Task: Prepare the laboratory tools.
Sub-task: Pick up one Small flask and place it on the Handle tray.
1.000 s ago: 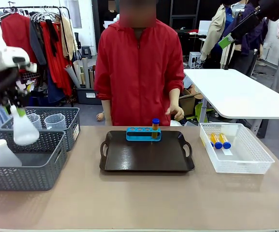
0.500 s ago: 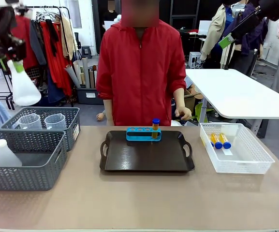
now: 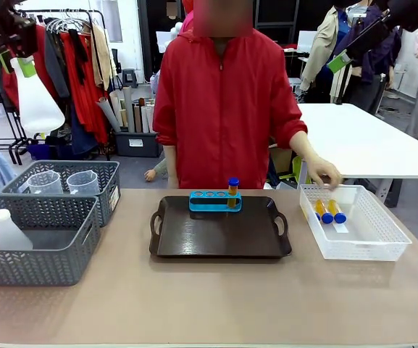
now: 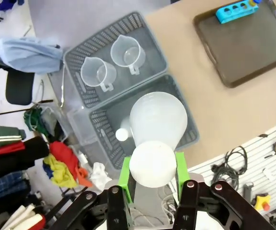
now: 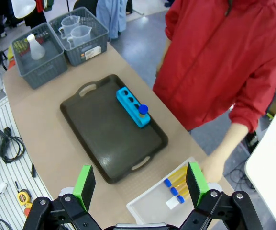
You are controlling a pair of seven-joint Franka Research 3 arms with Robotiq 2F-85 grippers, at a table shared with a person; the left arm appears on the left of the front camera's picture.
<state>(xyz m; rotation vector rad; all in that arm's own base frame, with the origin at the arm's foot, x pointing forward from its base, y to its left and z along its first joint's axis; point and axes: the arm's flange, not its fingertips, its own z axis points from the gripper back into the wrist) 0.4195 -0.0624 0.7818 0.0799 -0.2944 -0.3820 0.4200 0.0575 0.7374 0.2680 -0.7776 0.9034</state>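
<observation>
LAB BENCH, MID-SETUP: The left gripper (image 3: pixel 22 64) holds a translucent white conical flask (image 3: pixel 36 107) high above the table's left end. Its green pads are pinched on the neck and the wide body hangs below, probably because the neck is the one part narrow enough for the jaws to span. The right gripper (image 5: pixel 141 184) hangs high over the right half of the table, jaws spread wide with nothing between them, apparently waiting its turn. Across the table a person in a red jacket reaches a hand (image 3: pixel 323 174) down to the rim of the white mesh basket (image 3: pixel 361 250), where three orange tubes (image 3: pixel 324 211) with blue caps lie side by side. Whether the fingers have hold of anything cannot be told. A fourth capped tube (image 3: pixel 232 190) stands upright in the right-end hole of a blue rack (image 3: pixel 207 201) at the far edge of a dark tray (image 3: pixel 216 235) in the middle of the table. The rack's other holes are open, so the loose tubes seem bound for them. At the left, two grey woven baskets (image 3: pixel 42 257) sit touching: the nearer holds a second flask (image 3: pixel 7 230) upright, the farther two clear beakers (image 3: pixel 83 181). The tan table (image 3: pixel 209 304) is matte and bare along its near side. Behind are a clothes rail (image 3: pixel 71 43) of red and dark garments and a white table (image 3: pixel 353 141).
</observation>
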